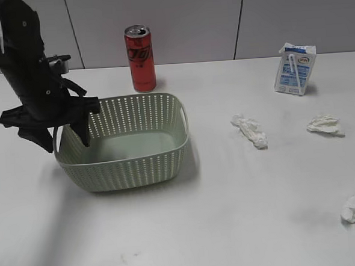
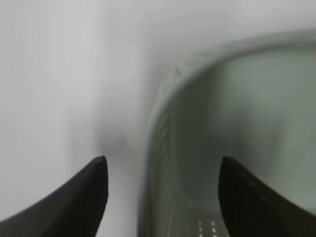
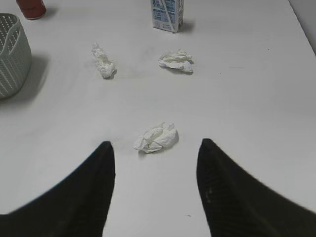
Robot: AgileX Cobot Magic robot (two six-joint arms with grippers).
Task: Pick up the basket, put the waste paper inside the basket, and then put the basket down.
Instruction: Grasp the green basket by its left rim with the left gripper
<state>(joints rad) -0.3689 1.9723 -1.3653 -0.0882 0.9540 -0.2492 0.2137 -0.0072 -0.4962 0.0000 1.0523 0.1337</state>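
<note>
Exterior view: the basket (image 1: 127, 142) rests empty at centre-left of the tabletop (image 1: 189, 229). The left claw (image 1: 66, 138) is spread wide, straddling its left rim. All waste paper (image 1: 249, 130) lies at right. No step appears complete.

Left wrist view: blurred, but confirms one finger on each side of the wall.

Right wrist view: the right claw (image 3: 155, 148), unseen elsewhere, hangs wide and empty above one wad (image 3: 156, 138).

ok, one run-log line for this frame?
left gripper: jaws open, straddling basket left rim | right gripper: open above table | waste paper: three wads on table, none in basket | basket: on table
</note>
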